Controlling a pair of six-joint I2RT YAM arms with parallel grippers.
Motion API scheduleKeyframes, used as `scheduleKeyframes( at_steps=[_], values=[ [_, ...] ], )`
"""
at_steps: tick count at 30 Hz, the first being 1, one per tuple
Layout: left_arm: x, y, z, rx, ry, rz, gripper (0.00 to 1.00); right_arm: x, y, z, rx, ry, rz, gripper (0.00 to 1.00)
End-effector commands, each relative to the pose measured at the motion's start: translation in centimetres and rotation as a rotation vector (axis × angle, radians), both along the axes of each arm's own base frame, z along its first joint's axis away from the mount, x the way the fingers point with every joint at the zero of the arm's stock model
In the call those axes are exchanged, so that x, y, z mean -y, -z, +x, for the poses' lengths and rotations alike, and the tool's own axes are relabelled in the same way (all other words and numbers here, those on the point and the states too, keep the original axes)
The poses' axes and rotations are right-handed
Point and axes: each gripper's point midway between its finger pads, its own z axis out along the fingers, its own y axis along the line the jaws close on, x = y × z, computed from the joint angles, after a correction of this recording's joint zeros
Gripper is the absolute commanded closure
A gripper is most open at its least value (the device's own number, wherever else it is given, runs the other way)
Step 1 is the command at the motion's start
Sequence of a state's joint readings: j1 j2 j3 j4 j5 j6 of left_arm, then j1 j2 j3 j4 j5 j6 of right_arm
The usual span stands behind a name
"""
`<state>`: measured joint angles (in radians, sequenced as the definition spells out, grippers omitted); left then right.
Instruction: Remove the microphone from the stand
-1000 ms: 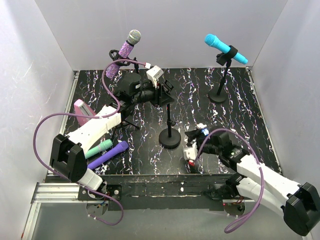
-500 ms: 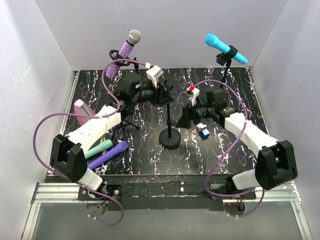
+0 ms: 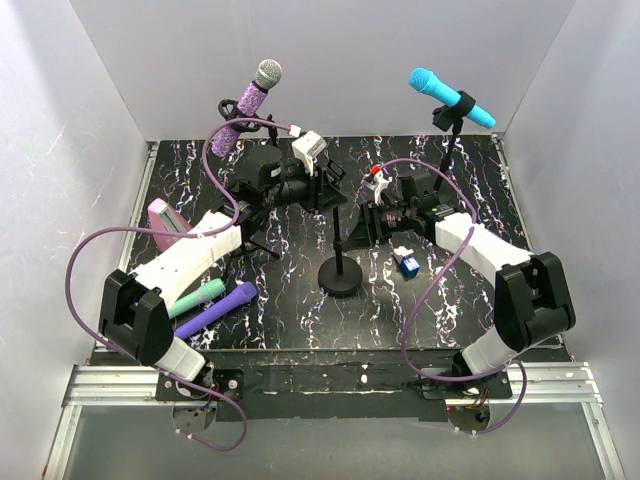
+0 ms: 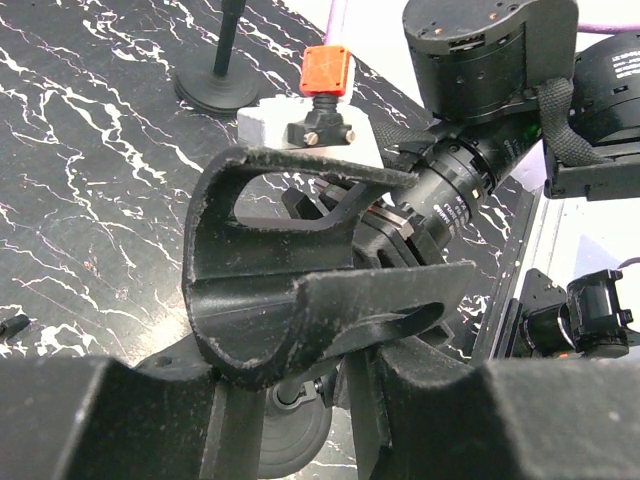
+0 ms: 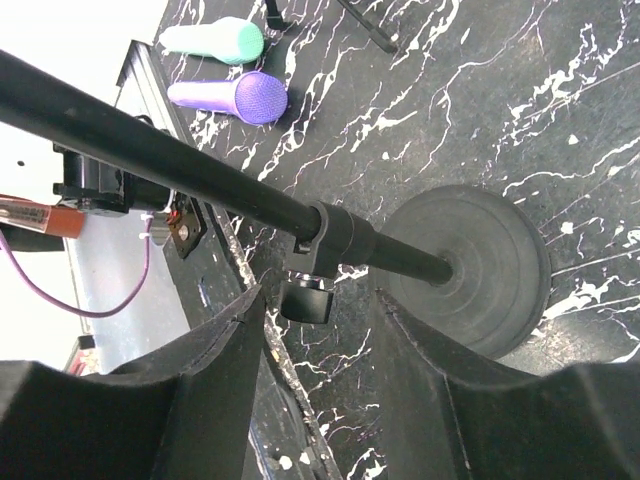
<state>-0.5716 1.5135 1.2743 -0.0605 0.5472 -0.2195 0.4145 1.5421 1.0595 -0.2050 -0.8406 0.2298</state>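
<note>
The middle stand (image 3: 340, 276) has an empty black clip (image 4: 300, 290) at its top, and my left gripper (image 3: 325, 188) is shut on that clip from the left. My right gripper (image 3: 362, 222) is open at the stand's pole (image 5: 200, 165), its fingers (image 5: 215, 370) on either side of the collar knob (image 5: 325, 285) without touching it. The round base (image 5: 470, 270) lies just beyond. A purple glitter microphone (image 3: 250, 100) sits in the back-left stand. A cyan microphone (image 3: 450, 97) sits in the back-right stand (image 3: 436, 190).
A green microphone (image 3: 200, 295) and a purple microphone (image 3: 215, 310) lie at the front left, also seen as green (image 5: 210, 40) and purple (image 5: 240, 97) in the right wrist view. A pink object (image 3: 165, 220) lies at the left edge. A small blue-and-white item (image 3: 406, 263) lies right of the middle stand. White walls enclose three sides.
My right arm turned its gripper beside the middle stand's pole and edged closer to it. The left arm kept its hold and has not moved.
</note>
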Motion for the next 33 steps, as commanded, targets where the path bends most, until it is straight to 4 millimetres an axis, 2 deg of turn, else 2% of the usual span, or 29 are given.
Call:
scheduleKeyframes(
  at_steps=[1, 3, 7, 10, 13, 15, 16, 17, 18, 21, 24, 25, 26, 28, 31, 32, 33],
  values=[
    [-0.6, 0.1, -0.9, -0.036, -0.018, 0.016, 1.0, -0.8, -1.9, 1.0, 0.052, -0.012, 0.048, 0.48],
    [-0.6, 0.2, -0.8, -0.041, -0.025, 0.017, 1.0, -0.8, -1.8, 0.8, 0.063, -0.022, 0.044, 0.52],
    [-0.6, 0.3, -0.4, -0.049, -0.041, 0.014, 1.0, -1.0, -1.5, -0.2, 0.13, -0.073, 0.022, 0.69],
    [-0.6, 0.3, -0.2, -0.063, -0.051, 0.008, 1.0, -1.3, -1.2, -0.4, 0.255, -0.099, -0.02, 0.98],
    [-0.5, 0.2, 0.0, -0.097, -0.077, -0.004, 1.0, -1.3, -1.6, 0.0, 0.56, -0.155, -0.132, 0.99],
    [-0.5, 0.2, 0.0, -0.119, -0.085, -0.012, 1.0, -0.5, -1.2, 1.5, 0.789, -0.127, -0.255, 0.99],
    [-0.5, 0.1, 0.1, -0.13, -0.095, -0.017, 1.0, 0.1, -1.6, 3.0, 0.966, -0.108, -0.327, 0.99],
    [-0.4, 0.4, 0.2, -0.144, -0.099, -0.016, 1.0, 0.2, -3.0, 4.5, 1.141, -0.051, -0.343, 0.99],
    [-0.3, 0.4, 0.1, -0.148, -0.093, -0.017, 1.0, 0.5, -3.6, 4.9, 1.281, -0.057, -0.355, 0.99],
    [-0.2, 0.3, -0.1, -0.145, -0.077, -0.02, 1.0, 0.7, -4.2, 5.2, 1.726, -0.18, -0.437, 0.99],
    [-0.2, 0.4, -0.3, -0.143, -0.066, -0.019, 1.0, 0.4, -3.5, 4.0, 2.19, -0.352, -0.519, 0.99],
    [-0.2, 0.5, -0.3, -0.145, -0.063, -0.018, 1.0, 0.2, -3.4, 3.8, 2.287, -0.357, -0.523, 0.99],
    [-0.1, 0.7, -0.3, -0.143, -0.062, -0.016, 1.0, -0.1, -3.3, 3.4, 2.361, -0.38, -0.521, 0.99],
    [0.0, 0.6, -0.2, -0.13, -0.055, -0.015, 1.0, -0.4, -3.0, 2.2, 2.382, -0.458, -0.48, 0.96],
    [0.2, -0.1, -0.2, -0.073, -0.033, -0.011, 1.0, 0.1, -3.0, -0.1, 2.391, -0.486, -0.415, 0.62],
    [0.4, -0.4, 0.0, -0.037, -0.019, -0.006, 1.0, 0.5, -2.3, -0.6, 2.365, -0.505, -0.421, 0.6],
    [0.6, -0.5, 0.0, -0.01, 0.002, 0.0, 1.0, 1.3, -2.8, -0.9, 2.343, -0.484, -0.438, 0.58]
  ],
)
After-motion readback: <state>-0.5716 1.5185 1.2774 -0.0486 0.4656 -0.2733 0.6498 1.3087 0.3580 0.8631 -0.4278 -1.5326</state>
